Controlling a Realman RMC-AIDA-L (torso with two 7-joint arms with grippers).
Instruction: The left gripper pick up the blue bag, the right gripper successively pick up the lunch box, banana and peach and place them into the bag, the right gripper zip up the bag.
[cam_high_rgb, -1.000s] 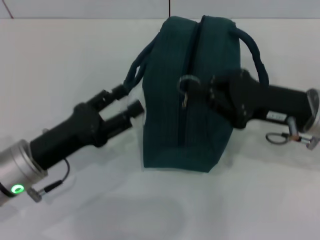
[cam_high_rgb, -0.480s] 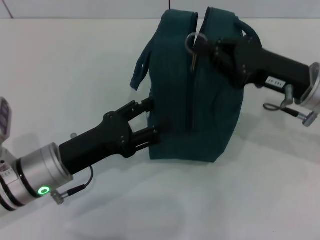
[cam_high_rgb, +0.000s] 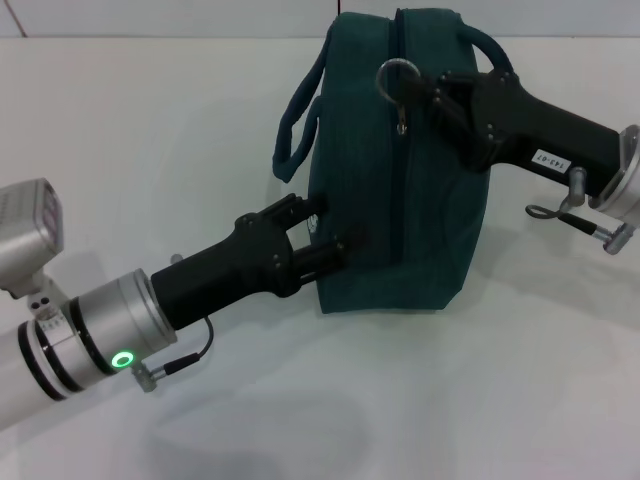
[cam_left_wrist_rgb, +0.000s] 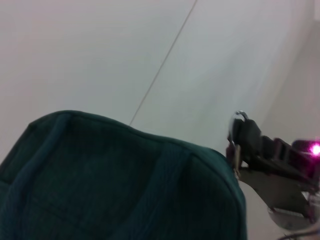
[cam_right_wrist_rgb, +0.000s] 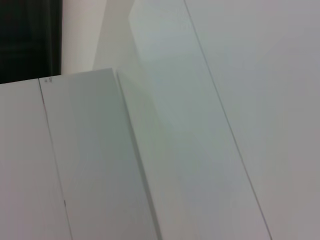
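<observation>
I find the blue bag (cam_high_rgb: 400, 170) standing upright on the tabletop (cam_high_rgb: 150, 130), between my two hands. The left hand (cam_high_rgb: 325, 235) presses against the bag's lower side wall, fingers wide apart with no fabric visibly pinched. The right hand (cam_high_rgb: 432, 95) sits at the bag's top, clamped on the zipper's ring pull (cam_high_rgb: 397, 76) as far as I can judge. The zipper line (cam_high_rgb: 398, 200) runs from that hand down the bag's face toward me, and looks closed below the pull (lunch box, banana and peach are not visible). The right hand is the nearer to the pull; zipping is still under way.
</observation>
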